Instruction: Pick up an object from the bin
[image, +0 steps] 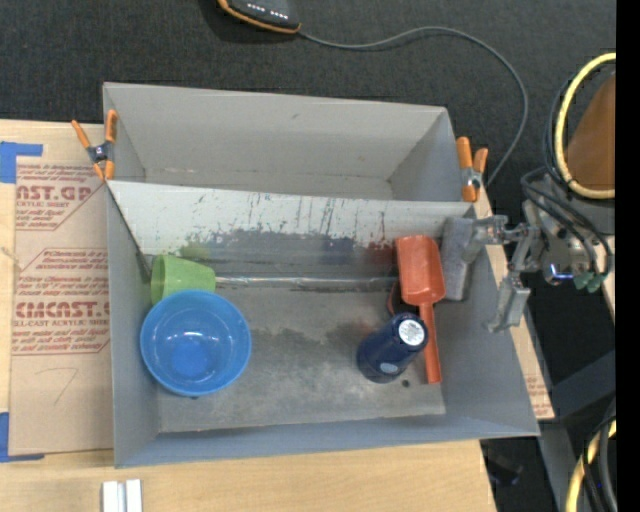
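An orange plastic scoop (418, 268) sits at the right end of the bin (300, 405), its broad blade against the foot of the far wall and its thin handle running toward the near side. It should be light and stiff. The handle is the better place to take it, pinched across its width partway along, since the blade looks too wide and flat to close on. Just left of that handle, touching it or nearly so, a dark blue bottle (385, 352) with a white cap lies on its side. It is round and smooth, so it would likely roll or slip unless it is caught across the body, square to its length, and it crowds the near half of the handle. A blue bowl (195, 345) and a green cup (180, 277) just behind it sit at the left end, well apart from the arm. The gripper hangs over the bin's sloping right wall, right of the scoop and clear of the floor, pointing downward with the wrist and cables trailing off to the right. Its jaws appear to stand apart with nothing between them, though they are hard to make out against the grey wall.
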